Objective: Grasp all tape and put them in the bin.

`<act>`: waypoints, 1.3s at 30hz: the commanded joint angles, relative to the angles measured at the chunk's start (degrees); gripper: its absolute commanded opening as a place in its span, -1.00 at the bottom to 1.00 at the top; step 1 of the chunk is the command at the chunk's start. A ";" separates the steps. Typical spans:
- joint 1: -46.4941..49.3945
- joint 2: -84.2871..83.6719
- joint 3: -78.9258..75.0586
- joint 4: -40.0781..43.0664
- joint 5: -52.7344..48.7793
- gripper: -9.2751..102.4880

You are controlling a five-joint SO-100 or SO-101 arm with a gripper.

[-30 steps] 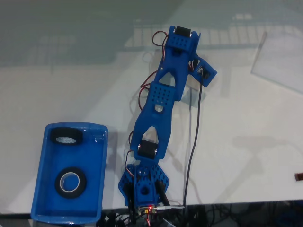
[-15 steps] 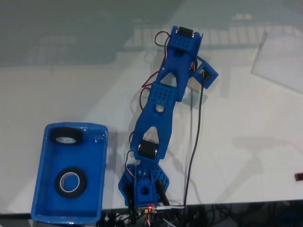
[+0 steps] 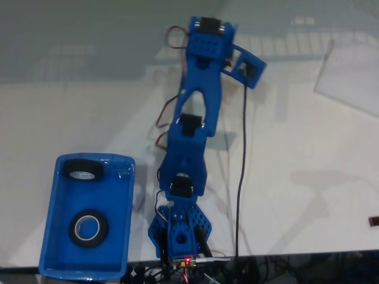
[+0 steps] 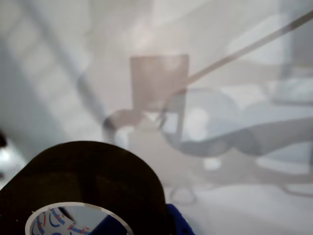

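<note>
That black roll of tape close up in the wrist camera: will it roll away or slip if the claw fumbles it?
The black ring-shaped roll of tape is round, so on edge it would probably roll across the smooth white table; flat, it should sit still, like the one lying flat in the glossy blue tray. It looks stiff, likely holding shape when squeezed. The claw most likely holds it.

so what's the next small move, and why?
Probably swing the arm toward the bin. The wrist view shows a tape roll close against the camera, seemingly held, while two rolls already lie in the bin. The jaws aren't clearly visible, so confirm the grip first.
</note>
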 commanded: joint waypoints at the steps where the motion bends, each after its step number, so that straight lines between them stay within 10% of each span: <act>1: -6.77 14.50 7.73 -0.62 -4.66 -0.83; 25: -62.40 58.10 54.14 -1.41 -56.34 -0.83; 39: -84.37 69.52 68.91 -1.85 -60.21 -0.83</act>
